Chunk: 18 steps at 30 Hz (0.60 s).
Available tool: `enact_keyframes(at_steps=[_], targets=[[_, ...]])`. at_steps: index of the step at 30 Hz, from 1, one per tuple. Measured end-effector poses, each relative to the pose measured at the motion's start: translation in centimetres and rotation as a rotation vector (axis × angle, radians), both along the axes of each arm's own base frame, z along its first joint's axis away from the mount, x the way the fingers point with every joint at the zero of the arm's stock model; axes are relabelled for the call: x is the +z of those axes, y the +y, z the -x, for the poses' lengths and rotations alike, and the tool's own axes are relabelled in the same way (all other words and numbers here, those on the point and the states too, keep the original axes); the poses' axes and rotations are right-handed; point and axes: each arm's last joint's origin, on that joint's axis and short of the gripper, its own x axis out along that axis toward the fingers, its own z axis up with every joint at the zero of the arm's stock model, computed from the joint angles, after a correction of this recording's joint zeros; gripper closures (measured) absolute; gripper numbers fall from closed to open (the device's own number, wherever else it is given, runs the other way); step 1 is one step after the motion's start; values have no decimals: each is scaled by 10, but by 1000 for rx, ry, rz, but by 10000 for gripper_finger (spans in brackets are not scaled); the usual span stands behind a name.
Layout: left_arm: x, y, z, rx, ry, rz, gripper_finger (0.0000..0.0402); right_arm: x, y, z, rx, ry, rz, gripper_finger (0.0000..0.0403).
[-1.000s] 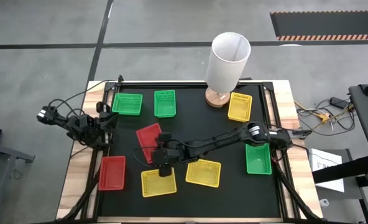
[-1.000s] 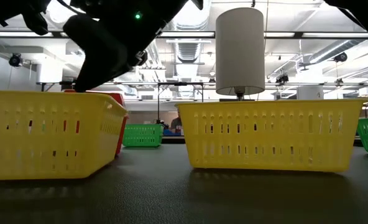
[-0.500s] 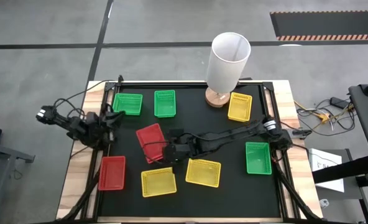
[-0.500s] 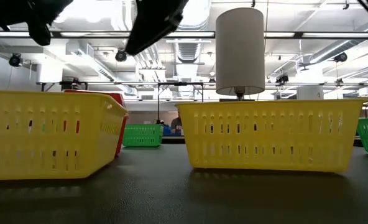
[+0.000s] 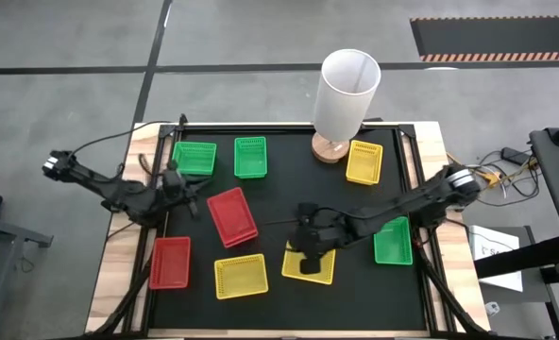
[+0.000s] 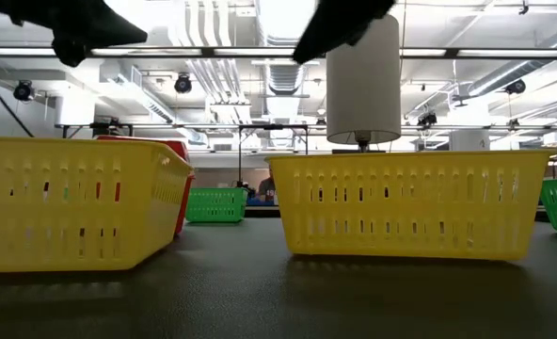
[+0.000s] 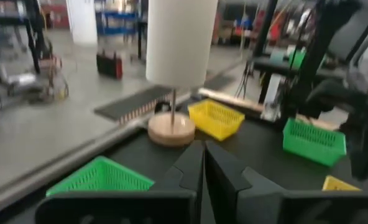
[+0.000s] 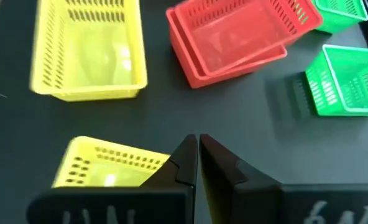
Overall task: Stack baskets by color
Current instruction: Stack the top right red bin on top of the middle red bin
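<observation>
Red mesh plastic baskets [image 5: 233,216]: two nested near table centre, a third [image 5: 170,262] apart at the near-left corner. Yellows look next: the right gripper [image 5: 308,253], fingers pressed together and empty, hovers over the middle yellow basket [image 5: 309,263]; it must open to take a rim. Left gripper [image 5: 184,181], also closed and empty, waits at the left edge by a green basket [image 5: 194,157].

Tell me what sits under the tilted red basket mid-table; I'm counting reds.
A second red basket is nested beneath the upper red basket, only its rim edges showing. Its floor is covered.
</observation>
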Motion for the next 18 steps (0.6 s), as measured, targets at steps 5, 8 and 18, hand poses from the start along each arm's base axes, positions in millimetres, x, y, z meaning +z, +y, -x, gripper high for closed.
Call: enact_keyframes(at_steps=[5, 8, 18], targets=[[-3, -4, -24, 36, 144, 40, 402, -3, 0, 28, 22, -127, -28, 394], [-8, -1, -40, -7, 273, 112, 402, -6, -3, 41, 37, -192, -45, 394], [-11, 19, -73, 8, 734, 273, 402, -24, -11, 65, 23, -274, -99, 394]])
